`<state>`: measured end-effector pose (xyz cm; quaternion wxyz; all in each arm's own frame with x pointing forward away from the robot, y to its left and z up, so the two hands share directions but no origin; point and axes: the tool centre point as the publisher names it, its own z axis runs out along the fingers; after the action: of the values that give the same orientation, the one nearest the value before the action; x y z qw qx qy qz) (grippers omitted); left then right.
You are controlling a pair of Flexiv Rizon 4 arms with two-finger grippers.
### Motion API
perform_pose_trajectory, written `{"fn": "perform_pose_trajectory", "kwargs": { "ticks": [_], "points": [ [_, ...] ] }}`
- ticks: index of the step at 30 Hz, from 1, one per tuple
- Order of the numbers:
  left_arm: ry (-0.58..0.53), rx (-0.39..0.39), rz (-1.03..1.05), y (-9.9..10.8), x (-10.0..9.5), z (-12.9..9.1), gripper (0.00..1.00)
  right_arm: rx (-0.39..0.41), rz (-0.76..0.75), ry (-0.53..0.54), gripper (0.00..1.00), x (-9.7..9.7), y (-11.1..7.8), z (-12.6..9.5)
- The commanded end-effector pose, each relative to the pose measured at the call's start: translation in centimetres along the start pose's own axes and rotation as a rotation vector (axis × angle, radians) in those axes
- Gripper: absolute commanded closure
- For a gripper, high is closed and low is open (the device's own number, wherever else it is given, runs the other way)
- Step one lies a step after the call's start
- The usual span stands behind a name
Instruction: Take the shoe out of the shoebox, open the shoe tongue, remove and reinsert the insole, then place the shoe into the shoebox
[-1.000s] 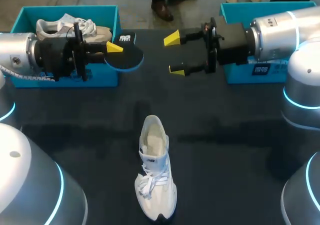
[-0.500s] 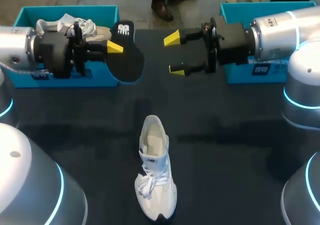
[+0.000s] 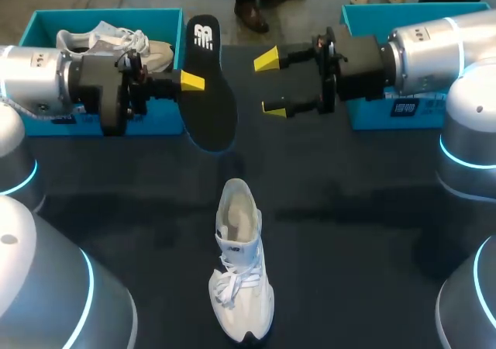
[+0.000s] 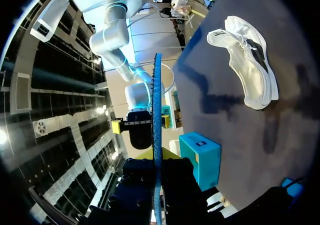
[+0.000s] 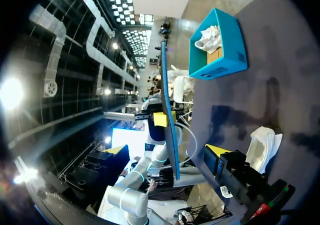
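The black insole (image 3: 209, 85) is out of the shoe and up in the air over the far side of the table, with its broad face turned towards the head camera and the end with the white mark pointing away from the robot. The left gripper (image 3: 192, 81) has its fingers clamped on the insole from both sides (in the left wrist view the insole shows edge-on, running straight out between them). The white shoe (image 3: 240, 264) lies on the dark table (image 3: 364, 233) well nearer the robot, toe towards the near edge, mouth open. Behind the left gripper stands the left shoebox (image 3: 108, 14), with a second white shoe (image 3: 116, 43) inside. The right gripper (image 3: 270, 84) hangs beside the insole, apart from it, fingers spread and holding nothing. The right shoebox (image 3: 403, 8) sits behind the right arm.
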<state>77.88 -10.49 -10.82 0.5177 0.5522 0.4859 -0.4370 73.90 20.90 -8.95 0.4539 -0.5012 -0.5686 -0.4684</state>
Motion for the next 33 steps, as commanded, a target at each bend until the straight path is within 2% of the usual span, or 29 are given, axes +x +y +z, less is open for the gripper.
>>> {"fn": "perform_pose_trajectory", "kwargs": {
  "ticks": [1, 7, 22, 29, 30, 32, 33],
  "points": [
    [-0.008, 0.005, -0.011, 0.1, 0.3, 0.0, 1.0, -0.002, 0.001, -0.001, 0.0, 0.0, 0.0, 0.2],
    [-0.009, 0.01, -0.003, -0.2, 0.3, 0.0, 1.0, -0.002, 0.001, -0.001, 0.0, 0.0, 0.0, 0.2],
    [-0.026, 0.008, -0.032, 0.4, 0.7, 0.2, 1.0, -0.008, -0.086, -0.014, 0.0, -0.2, -0.8, 3.6],
    [-0.038, 0.011, -0.05, 0.8, 1.0, 0.5, 1.0, 0.02, -0.11, -0.023, 0.0, -0.4, -0.7, 4.8],
    [-0.038, 0.013, -0.05, 0.8, 1.0, 0.6, 1.0, 0.028, -0.112, -0.026, 0.04, -0.5, -0.7, 4.9],
    [-0.038, 0.015, -0.05, 0.9, 1.0, 0.7, 1.0, 0.035, -0.114, -0.032, 0.25, -0.5, -0.6, 5.1],
    [-0.039, 0.015, -0.051, 1.0, 1.0, 0.8, 1.0, 0.039, -0.117, -0.033, 0.29, -0.5, -0.6, 5.3]
  ]
}}
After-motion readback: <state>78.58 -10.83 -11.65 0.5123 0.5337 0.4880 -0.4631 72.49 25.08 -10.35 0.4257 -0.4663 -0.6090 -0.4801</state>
